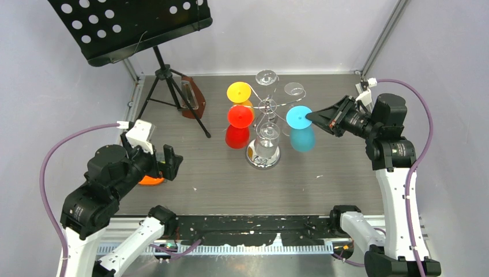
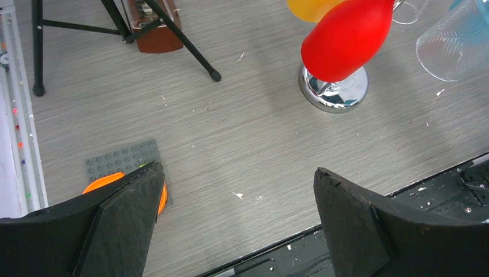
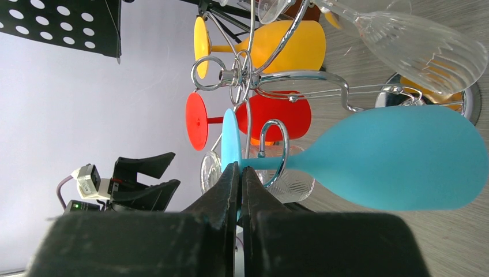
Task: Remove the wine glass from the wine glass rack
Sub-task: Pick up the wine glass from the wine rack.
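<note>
The wine glass rack stands mid-table. It is a shiny chrome wire stand with a round mirror base, a thin post and curled arms spreading from a hub. Glasses hang from it bowl-down. The blue wine glass is on the rack's right side. It is opaque turquoise with a flat disc foot, a slim stem and a rounded bowl, and its stem lies in a scroll arm's loop. The right gripper is clenched on the rim of that foot, fingers pressed nearly together. A red glass and a yellow glass hang on the left side, with ribbed clear glasses between. The left gripper is spread wide and holds nothing, over the table's left near an orange disc.
</note>
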